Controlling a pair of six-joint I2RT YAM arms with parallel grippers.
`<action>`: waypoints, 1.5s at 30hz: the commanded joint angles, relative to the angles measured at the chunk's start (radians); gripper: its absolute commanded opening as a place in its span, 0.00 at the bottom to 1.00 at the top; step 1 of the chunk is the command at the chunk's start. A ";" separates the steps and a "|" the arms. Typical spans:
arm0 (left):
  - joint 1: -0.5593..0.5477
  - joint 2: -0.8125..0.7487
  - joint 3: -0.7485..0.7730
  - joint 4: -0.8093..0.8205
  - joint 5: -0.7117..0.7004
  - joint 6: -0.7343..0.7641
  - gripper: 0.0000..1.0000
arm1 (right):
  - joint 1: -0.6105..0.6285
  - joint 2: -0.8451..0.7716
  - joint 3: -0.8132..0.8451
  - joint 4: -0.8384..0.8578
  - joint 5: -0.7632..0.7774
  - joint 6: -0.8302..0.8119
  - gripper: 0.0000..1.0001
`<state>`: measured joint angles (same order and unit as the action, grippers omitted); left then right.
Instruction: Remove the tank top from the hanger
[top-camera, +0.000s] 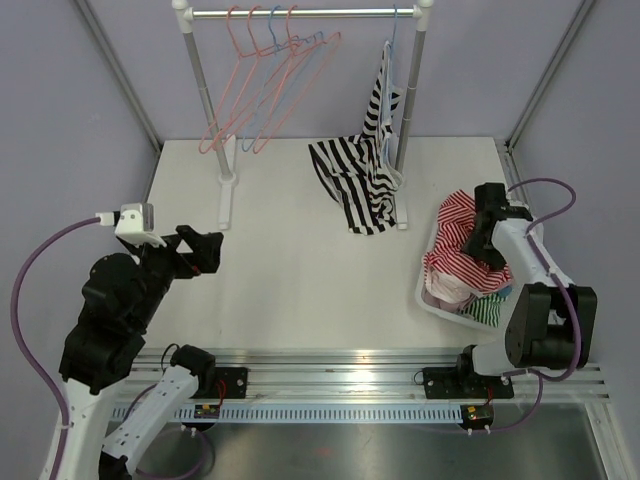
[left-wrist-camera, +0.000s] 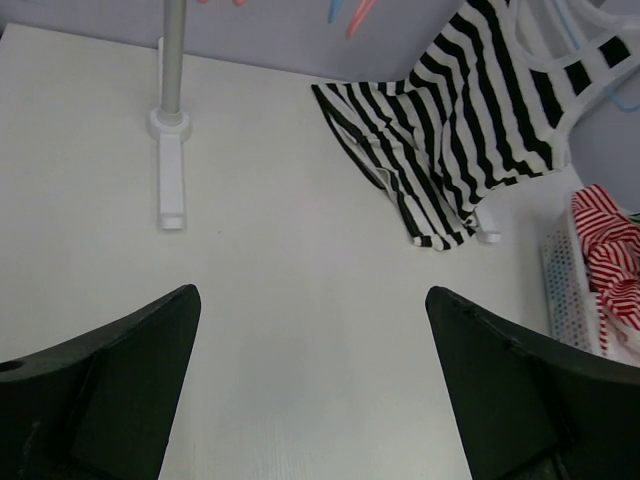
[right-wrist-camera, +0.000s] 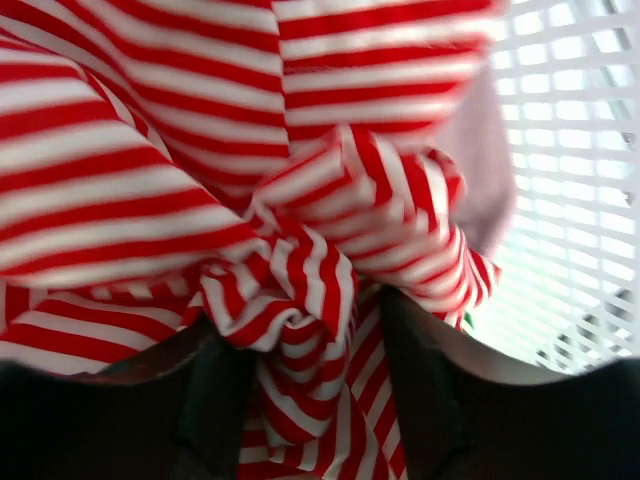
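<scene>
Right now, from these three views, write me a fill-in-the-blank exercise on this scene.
1. The tank top has black and ____ stripes.
2. The left gripper hovers over the table with its jaws ____.
3. The right gripper, down in the basket, is opening around a garment striped white and ____.
Missing words: white; open; red.

Robotics lab test cell: white table (top-camera: 300, 290) boxed in by plain lilac panels (top-camera: 60, 100) + metal frame posts (top-camera: 118, 75); two robot arms (top-camera: 110, 310) bolted to an alum. rail (top-camera: 340, 365), cables (top-camera: 546, 181) trailing; mini clothes rack (top-camera: 300, 13) w/ striped tank top (top-camera: 360, 190) as prop.
</scene>
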<state>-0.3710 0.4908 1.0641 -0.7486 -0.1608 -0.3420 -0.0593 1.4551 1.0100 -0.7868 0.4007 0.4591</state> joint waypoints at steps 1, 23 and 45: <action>0.001 0.055 0.092 0.012 0.102 -0.058 0.99 | 0.003 -0.114 0.128 -0.126 0.024 0.029 0.63; -0.121 0.316 0.171 0.026 0.060 -0.019 0.99 | 0.119 -0.201 0.663 0.057 -0.671 -0.045 0.91; -0.118 0.242 -0.115 0.091 0.063 0.121 0.99 | 0.447 0.585 1.613 -0.149 -0.140 -0.336 0.51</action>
<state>-0.4892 0.7357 0.9539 -0.7132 -0.1009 -0.2428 0.3862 2.0258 2.5633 -0.9508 0.2047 0.1795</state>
